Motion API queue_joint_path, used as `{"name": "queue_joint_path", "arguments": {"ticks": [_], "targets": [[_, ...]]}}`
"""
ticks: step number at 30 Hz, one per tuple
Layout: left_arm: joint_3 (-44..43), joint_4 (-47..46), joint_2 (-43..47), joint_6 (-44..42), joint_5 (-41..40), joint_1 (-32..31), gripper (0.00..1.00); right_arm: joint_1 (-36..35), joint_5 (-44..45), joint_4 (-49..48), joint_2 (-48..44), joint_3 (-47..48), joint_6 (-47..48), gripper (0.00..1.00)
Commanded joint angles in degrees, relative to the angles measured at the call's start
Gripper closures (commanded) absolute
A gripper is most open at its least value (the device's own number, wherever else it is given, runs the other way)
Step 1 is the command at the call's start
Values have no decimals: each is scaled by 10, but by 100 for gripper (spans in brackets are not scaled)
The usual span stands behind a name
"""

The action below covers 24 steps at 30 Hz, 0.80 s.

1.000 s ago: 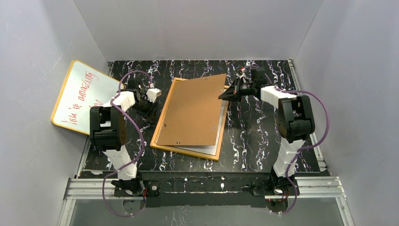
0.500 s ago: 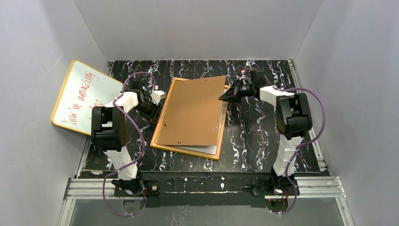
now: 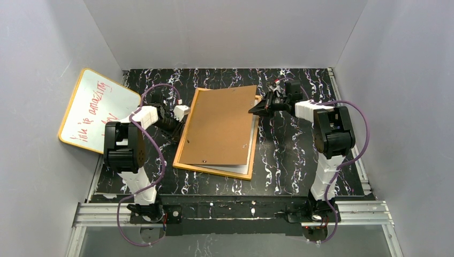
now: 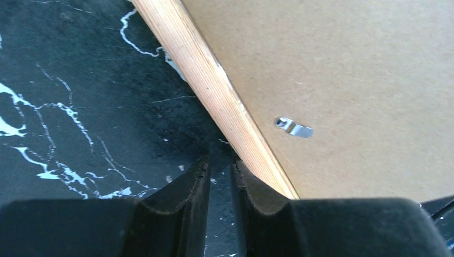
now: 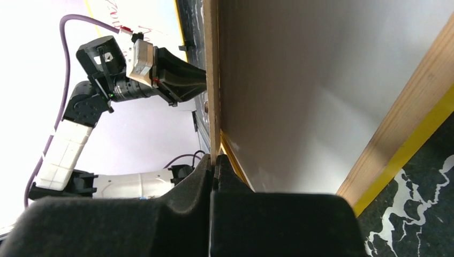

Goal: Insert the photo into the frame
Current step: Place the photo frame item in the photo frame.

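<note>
The frame [image 3: 210, 173] lies flat mid-table, its yellow-orange border showing along the near and left sides. The photo [image 3: 235, 170] lies in it white back up; only a strip shows at the near right. The brown backing board [image 3: 219, 126] lies skewed on top. My right gripper [image 3: 252, 110] is shut on the board's far right edge [image 5: 214, 80] and holds it raised above the photo's white back [image 5: 321, 80] and the frame's rail [image 5: 412, 123]. My left gripper [image 3: 179, 128] is slightly open and empty [image 4: 219, 166], one finger against the frame's wooden left edge [image 4: 214, 91].
A yellow-edged whiteboard [image 3: 93, 110] with red writing leans against the left wall. A metal tab [image 4: 292, 127] sits on the board near the left gripper. Enclosure walls stand on three sides of the black marbled table [image 3: 289, 155].
My left gripper has moved right, up to the frame's left edge. The right gripper still holds the board's edge, and frame and board have shifted slightly.
</note>
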<state>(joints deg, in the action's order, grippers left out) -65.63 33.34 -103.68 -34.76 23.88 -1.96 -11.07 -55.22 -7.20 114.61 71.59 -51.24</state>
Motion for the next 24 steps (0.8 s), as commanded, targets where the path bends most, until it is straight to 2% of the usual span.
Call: {"name": "queue_joint_path", "arguments": {"ticks": [1,8,16,19,20,24], "targets": [[37,53,-10,-6,24,-11,81,-10,12,-65,-19,-4,-24,99],[38,56,-14,-4,39,-15,83,-24,25,-47,-15,6,-15,99],[32,63,-5,3,54,-16,87,-52,138,44,-39,12,42,99],[20,69,5,10,54,-14,87,-63,183,118,-39,44,71,88],[15,70,8,15,53,-12,87,-67,200,144,-37,58,81,79],[-15,74,13,34,58,5,90,-92,291,280,-18,149,127,54]]}}
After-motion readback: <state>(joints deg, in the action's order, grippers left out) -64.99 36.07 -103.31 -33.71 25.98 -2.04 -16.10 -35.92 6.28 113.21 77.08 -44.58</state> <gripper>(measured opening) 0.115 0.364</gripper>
